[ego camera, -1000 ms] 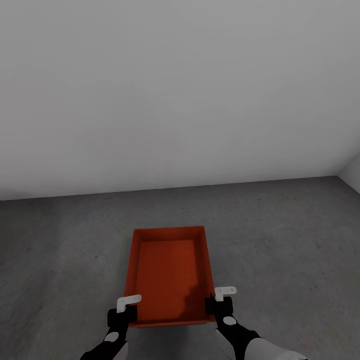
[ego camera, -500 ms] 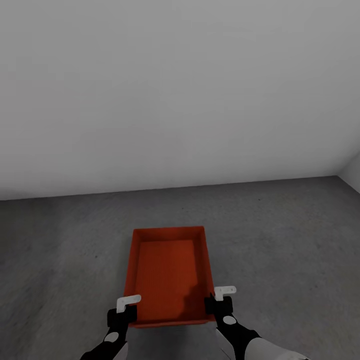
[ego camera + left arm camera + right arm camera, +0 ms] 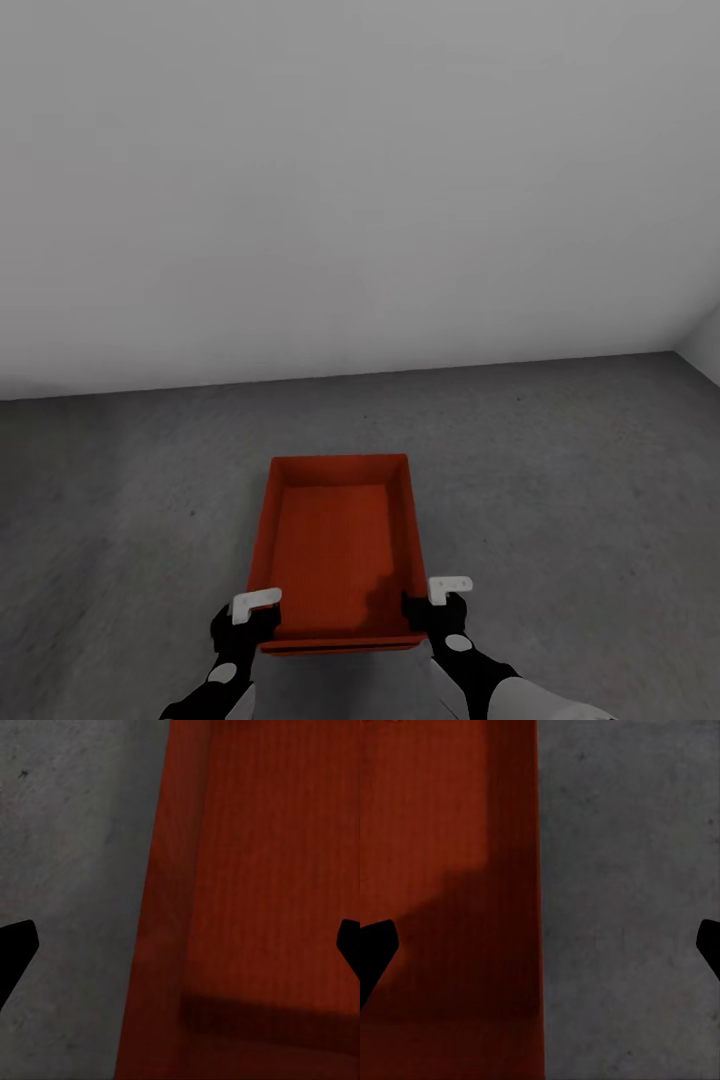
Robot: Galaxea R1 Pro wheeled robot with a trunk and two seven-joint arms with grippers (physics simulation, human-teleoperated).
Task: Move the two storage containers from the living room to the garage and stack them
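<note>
Storage container (image 3: 340,550), orange-red and open-topped, down in the garage, before a pale grey wall (image 3: 360,180); what it rests on is unclear. Left gripper (image 3: 247,622) and right gripper (image 3: 436,606) at its near corners, each spread wide astride a side wall, fingers (image 3: 15,952) apart, grasping nothing.

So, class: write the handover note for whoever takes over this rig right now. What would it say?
Left gripper: open, fingers straddling the orange-red storage container's left wall near its near corner.
Right gripper: open, straddling the right wall likewise.
Container: upright, empty, down; what it rests on unclear.
Done: this container brought to the garage; whether the two are stacked yet, unclear.
Left: confirm it is down and on what, withdraw, and see to any fetching and stacking that remains.
</note>
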